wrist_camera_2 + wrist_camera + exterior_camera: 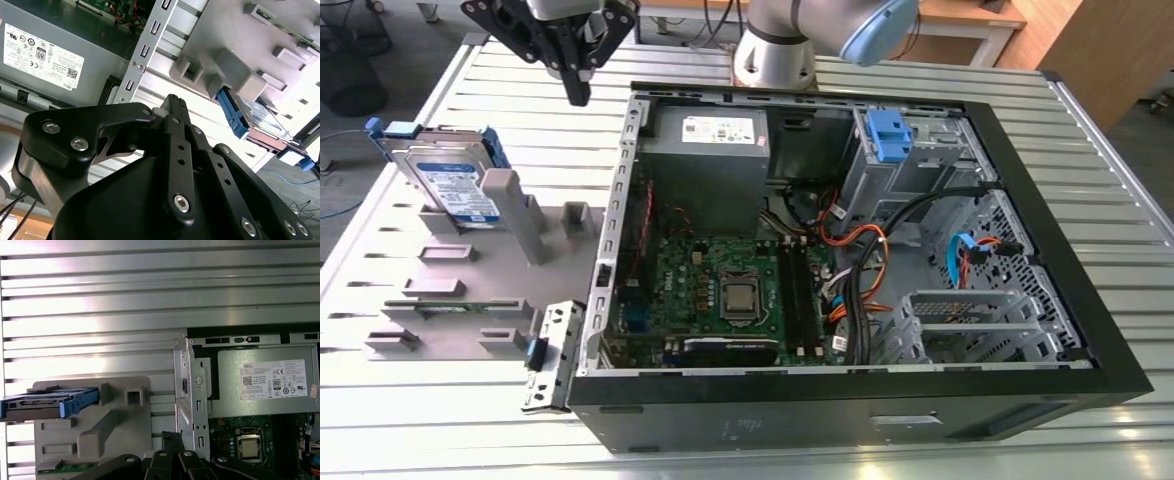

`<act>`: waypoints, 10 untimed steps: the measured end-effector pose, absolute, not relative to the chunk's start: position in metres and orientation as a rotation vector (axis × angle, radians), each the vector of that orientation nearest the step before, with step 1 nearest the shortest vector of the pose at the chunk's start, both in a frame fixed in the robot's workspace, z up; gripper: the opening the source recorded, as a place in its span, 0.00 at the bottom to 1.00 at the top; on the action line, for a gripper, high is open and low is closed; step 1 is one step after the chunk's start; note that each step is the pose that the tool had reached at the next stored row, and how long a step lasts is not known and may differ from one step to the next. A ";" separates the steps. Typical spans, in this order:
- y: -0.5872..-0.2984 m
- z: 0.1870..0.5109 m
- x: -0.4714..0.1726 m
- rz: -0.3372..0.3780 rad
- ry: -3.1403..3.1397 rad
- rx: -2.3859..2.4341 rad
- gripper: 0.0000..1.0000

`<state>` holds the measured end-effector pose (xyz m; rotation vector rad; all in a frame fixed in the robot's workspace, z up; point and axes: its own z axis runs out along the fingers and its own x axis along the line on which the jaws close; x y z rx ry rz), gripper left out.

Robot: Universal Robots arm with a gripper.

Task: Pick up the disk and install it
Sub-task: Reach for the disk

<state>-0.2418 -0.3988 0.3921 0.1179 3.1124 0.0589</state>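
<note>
Hovering over table (pixel 487 85) beside case (pixel 636 130) edge, jaws clenched, empty; disk (pixel 454 188) well apart.

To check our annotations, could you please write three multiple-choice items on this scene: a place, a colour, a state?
1. Where is the disk? A) in the gripper B) standing in the grey fixture C) in the case
2. What colour are the disk's side rails? A) red B) blue C) yellow
3. What does the gripper hold? A) the disk B) a cable C) nothing
Answers: 1 B, it stands on edge there; 2 B, blue plastic edges it; 3 C, its fingers are shut on nothing.
</note>
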 end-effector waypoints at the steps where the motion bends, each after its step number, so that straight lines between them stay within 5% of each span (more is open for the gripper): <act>1: -0.399 0.392 -0.243 0.059 3.112 0.118 0.11; 10: -0.399 0.392 -0.253 0.058 3.112 0.118 0.11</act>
